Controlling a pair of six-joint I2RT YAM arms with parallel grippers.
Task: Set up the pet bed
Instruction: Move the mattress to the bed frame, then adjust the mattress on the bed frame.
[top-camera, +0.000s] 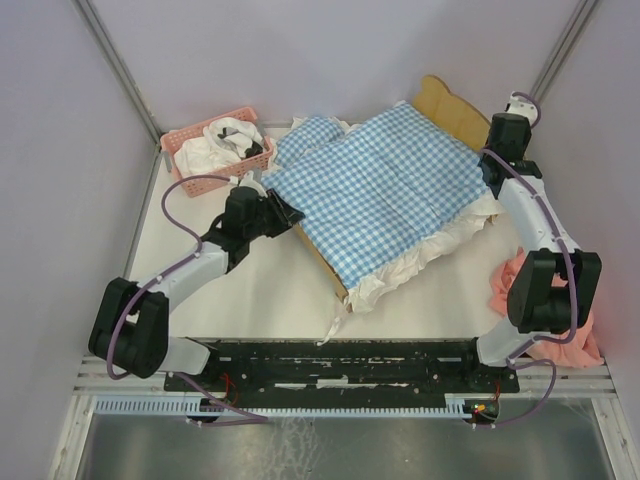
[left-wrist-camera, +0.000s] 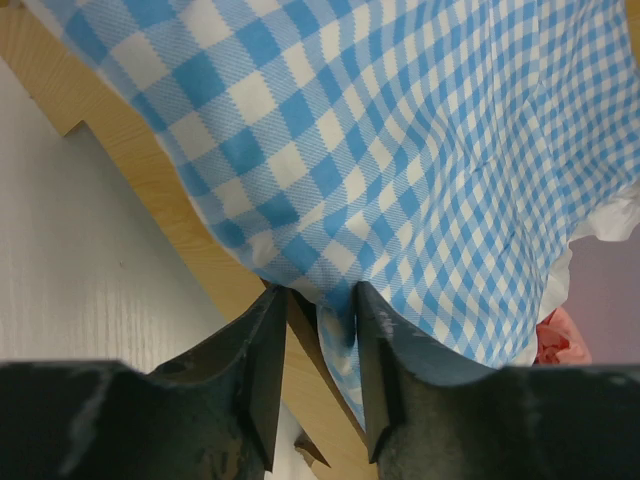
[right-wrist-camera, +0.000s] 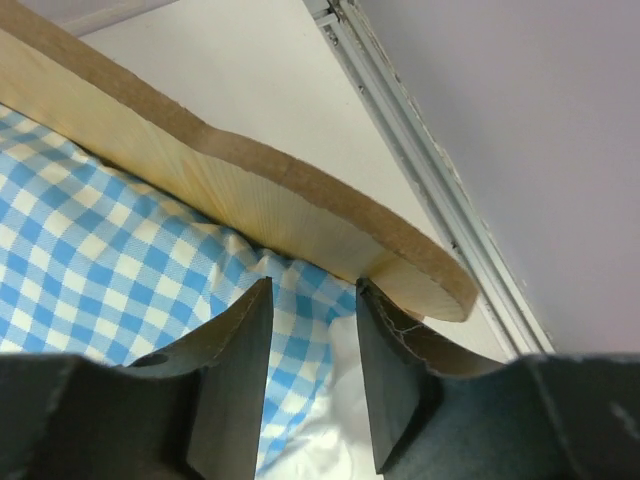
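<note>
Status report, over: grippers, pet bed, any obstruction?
Left gripper open, gingham bedding corner between jaws. Right gripper open at headboard. Pet bed covered by bedding. Nothing in the way.

Pink basket (top-camera: 185, 138), gingham bedding (top-camera: 380, 190), pink cloth (top-camera: 503, 285)

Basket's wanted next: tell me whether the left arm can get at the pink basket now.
Probably yes: the pink basket sits close beside the left gripper, with nothing standing between them.

No text, label, brand or number is readable anywhere.
</note>
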